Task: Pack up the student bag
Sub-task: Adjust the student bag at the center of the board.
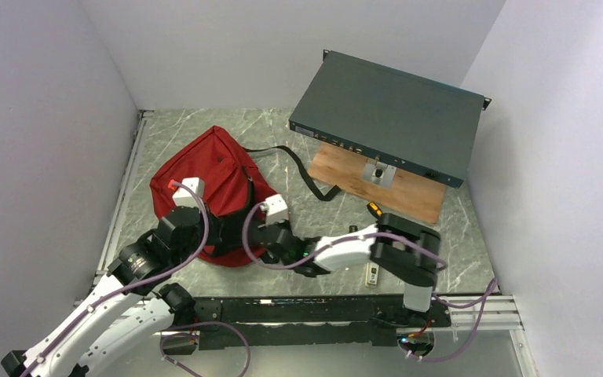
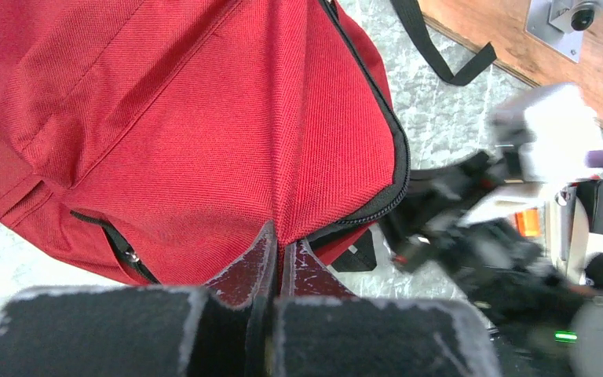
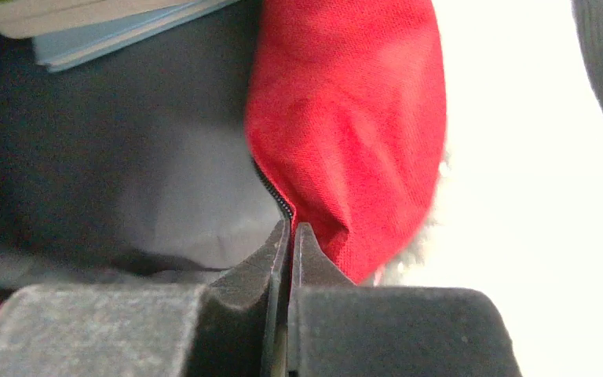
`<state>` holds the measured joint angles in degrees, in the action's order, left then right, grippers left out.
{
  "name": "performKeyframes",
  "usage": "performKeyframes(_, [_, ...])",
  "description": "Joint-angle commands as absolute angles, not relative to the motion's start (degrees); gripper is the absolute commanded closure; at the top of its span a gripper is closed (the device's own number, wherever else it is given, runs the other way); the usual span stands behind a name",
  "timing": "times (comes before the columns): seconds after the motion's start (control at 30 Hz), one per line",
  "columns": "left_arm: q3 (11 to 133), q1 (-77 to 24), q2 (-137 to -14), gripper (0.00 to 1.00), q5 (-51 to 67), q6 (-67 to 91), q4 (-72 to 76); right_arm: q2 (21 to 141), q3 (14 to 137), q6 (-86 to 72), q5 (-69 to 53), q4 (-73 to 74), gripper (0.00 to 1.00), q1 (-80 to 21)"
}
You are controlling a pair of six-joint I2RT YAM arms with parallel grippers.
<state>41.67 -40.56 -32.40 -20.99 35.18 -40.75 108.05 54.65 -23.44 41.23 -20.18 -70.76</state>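
The student bag (image 1: 212, 165), a dark red soft fabric backpack with black straps and zips, lies on the grey marbled table (image 1: 275, 126), left of the middle and just ahead of both arms. One black strap (image 1: 298, 169) trails off it across the table towards a plain wooden board (image 1: 408, 192). A flat dark teal metal box (image 1: 389, 118) sits tilted over the far side of that board, well apart from the bag.

The left pincer (image 2: 276, 251) is closed on a fold of the red cloth. The fabric tents up in creases that run to its fingertips, beside the opened black zip.

The right pincer (image 3: 290, 243) is closed too, its tips pressed together right at the zip edge of the bag's mouth. Whether any cloth is caught between them cannot be told. Past those tips the dark lining (image 3: 126, 157) shows. At the top of the right wrist view, the edges of flat pale blue and cream items (image 3: 118, 35) are visible inside the bag.
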Motion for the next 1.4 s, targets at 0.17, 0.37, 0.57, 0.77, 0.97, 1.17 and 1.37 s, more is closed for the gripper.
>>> performKeyframes(0.17, [36.74,-40.42,-28.66,1.0,-19.47,38.52,-37.31,86.17,26.62,-48.15,17.72,-58.99,1.0,-66.94])
performKeyframes(0.37, [37.05,-40.38,-30.11,1.0,-16.16,40.05,-37.57,92.78,20.46,-56.6,14.96,-79.67,1.0,-66.21])
performKeyframes(0.57, [32.52,-40.43,-31.24,1.0,-12.5,43.95,-36.7,98.14,16.53,-59.9,11.98,-85.46,1.0,-66.22])
performKeyframes(0.77, [26.59,-40.43,-30.69,1.0,-11.8,49.25,-37.44,88.83,13.6,-55.72,15.5,-66.62,1.0,-66.74])
performKeyframes(0.97, [25.73,-40.38,-32.23,1.0,-10.19,49.7,-36.48,81.69,20.4,-46.64,15.94,-39.84,0.92,-66.66])
performKeyframes(1.17, [28.52,-40.42,-33.98,1.0,-7.56,47.53,-35.23,77.13,28.48,-36.32,16.64,-24.73,0.57,-66.35])
performKeyframes(1.37, [29.82,-40.43,-32.47,1.0,-8.43,46.56,-36.77,78.71,40.11,-28.61,17.53,-13.82,0.43,-62.11])
